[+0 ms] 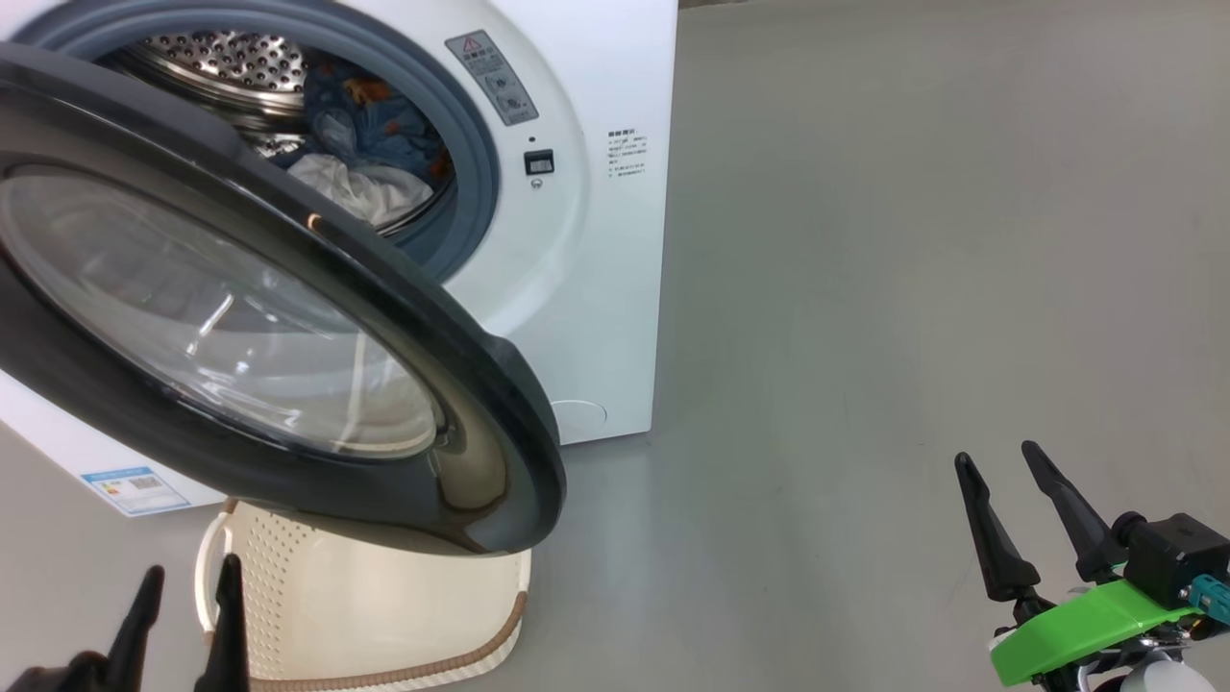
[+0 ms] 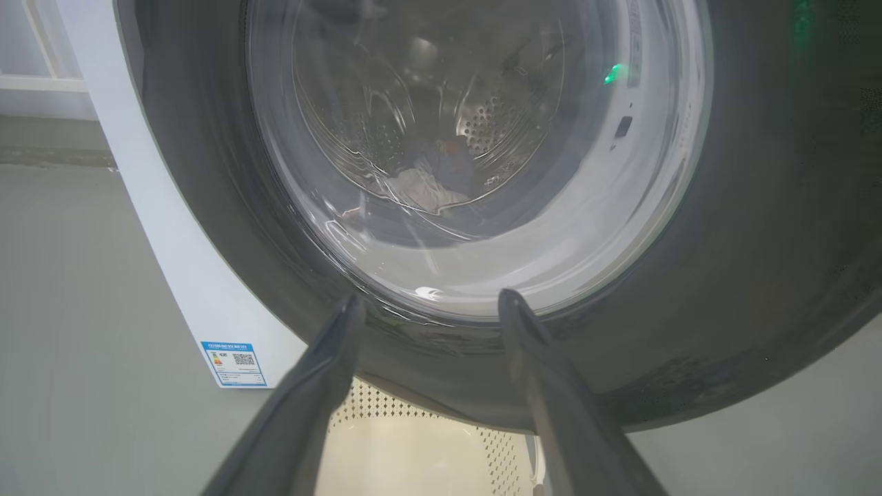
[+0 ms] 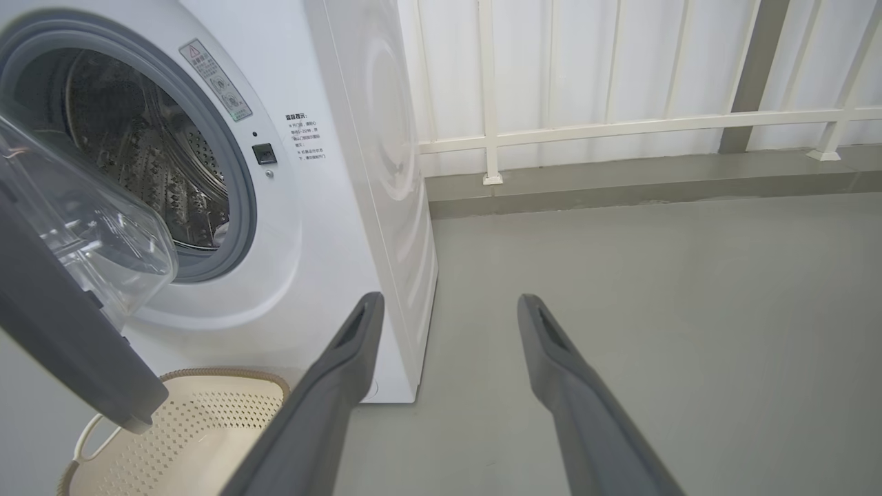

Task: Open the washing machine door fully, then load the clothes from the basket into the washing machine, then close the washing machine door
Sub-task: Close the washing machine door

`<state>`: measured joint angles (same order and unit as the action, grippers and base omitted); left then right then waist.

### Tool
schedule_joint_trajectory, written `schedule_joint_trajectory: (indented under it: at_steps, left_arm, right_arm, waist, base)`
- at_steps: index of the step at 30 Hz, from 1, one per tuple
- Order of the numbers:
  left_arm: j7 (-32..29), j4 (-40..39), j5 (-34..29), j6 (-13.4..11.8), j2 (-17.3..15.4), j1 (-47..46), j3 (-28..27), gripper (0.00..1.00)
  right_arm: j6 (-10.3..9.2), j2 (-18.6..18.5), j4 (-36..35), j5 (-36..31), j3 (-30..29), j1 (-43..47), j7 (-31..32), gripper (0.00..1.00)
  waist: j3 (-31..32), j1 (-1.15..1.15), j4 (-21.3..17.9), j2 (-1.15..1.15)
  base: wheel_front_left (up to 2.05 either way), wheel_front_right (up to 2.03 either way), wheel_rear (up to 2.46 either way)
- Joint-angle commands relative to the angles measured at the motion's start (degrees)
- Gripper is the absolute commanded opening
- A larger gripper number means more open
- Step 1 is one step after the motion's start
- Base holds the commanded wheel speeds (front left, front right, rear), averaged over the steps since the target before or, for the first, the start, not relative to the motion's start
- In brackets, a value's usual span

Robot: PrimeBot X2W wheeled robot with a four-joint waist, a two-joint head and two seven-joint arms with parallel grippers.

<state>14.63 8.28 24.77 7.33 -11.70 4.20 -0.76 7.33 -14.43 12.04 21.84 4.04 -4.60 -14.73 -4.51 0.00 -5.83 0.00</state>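
The white washing machine stands at the upper left. Its black-rimmed washing machine door hangs partly open, swung out over the cream basket. The clothes, blue printed fabric with white cloth, lie inside the steel drum. No cloth shows in the parts of the basket that I see. My left gripper is open, low beside the basket, its tips close to the outer face of the door. My right gripper is open over bare floor, well right of the machine.
Grey floor stretches out to the right of the machine. A white railing and panelled wall run behind it above a low kerb. A blue label sticker marks the machine's lower left corner.
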Motion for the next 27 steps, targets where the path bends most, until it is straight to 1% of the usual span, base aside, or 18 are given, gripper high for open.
schedule_joint_trajectory:
  at_steps: [1, 5, 10, 22, 23, 24, 25, 26, 27]
  left_arm:
    - [0.4, -0.7, -0.6, 0.2, -0.5, -0.7, -2.4, 1.0]
    - [0.4, 1.3, -1.3, 0.2, 0.7, -0.8, -2.7, 1.0]
    - [0.4, 2.3, -2.3, 0.2, 1.4, -1.4, -3.0, 1.0]
    - [0.4, 2.3, -2.0, 0.2, 1.3, -1.6, -2.6, 1.0]
    - [0.4, 2.3, -2.0, 0.2, 1.2, -1.7, -2.5, 1.0]
    - [0.4, 2.3, -2.0, 0.2, 1.2, -1.7, -2.5, 1.0]
    - [0.4, 2.3, -2.0, 0.2, 1.3, -1.7, -2.3, 1.0]
    - [0.4, 2.3, -2.0, 0.2, 1.3, -1.7, -2.3, 1.0]
    - [0.4, 2.4, -2.0, 0.2, 1.3, -1.7, -2.5, 1.0]
  right_arm:
    - [0.16, -0.8, -1.5, 0.0, 0.9, 0.1, -0.3, 1.0]
    - [0.16, -0.1, -1.1, 0.0, 1.1, 0.4, -0.3, 1.0]
    - [0.16, 0.5, -0.9, -0.2, 1.3, 0.5, -0.3, 1.0]
    - [0.16, 0.8, -0.8, 0.0, 1.5, 0.1, -0.3, 1.0]
    - [0.16, 0.8, -0.8, 0.0, 1.6, 0.1, -0.3, 0.8]
    - [0.16, 0.8, -0.8, 0.0, 1.6, 0.1, -0.3, 0.8]
    - [0.16, 1.0, -0.7, 0.3, 1.8, -0.1, -0.3, 0.29]
    - [0.16, 1.0, -0.8, 0.4, 2.0, -0.2, -0.3, 0.05]
    - [0.16, 1.1, -0.9, 0.6, 2.1, -0.4, -0.3, 0.0]
  waist:
    - [-0.1, 0.0, 0.0, 0.0]
    - [-0.3, 0.0, 0.0, 0.0]
    - [-0.7, 0.0, 0.0, 0.0]
    - [-0.3, 0.0, 0.3, 0.0]
    - [-0.3, 0.0, 0.4, 0.0]
    - [-0.3, 0.0, 0.4, 0.0]
    - [-0.1, 0.0, 0.6, 0.0]
    - [0.0, 0.0, 0.7, 0.0]
    - [0.1, 0.0, 0.8, 0.0]
  base:
    - [0.0, 0.0, 0.0]
    - [0.0, 0.0, 0.0]
    - [0.0, 0.0, 0.0]
    - [0.0, 0.0, 0.0]
    - [0.0, 0.0, 0.0]
    - [0.0, 0.0, 0.0]
    - [0.0, 0.0, 0.0]
    - [0.0, 0.0, 0.0]
    - [0.0, 0.0, 0.0]
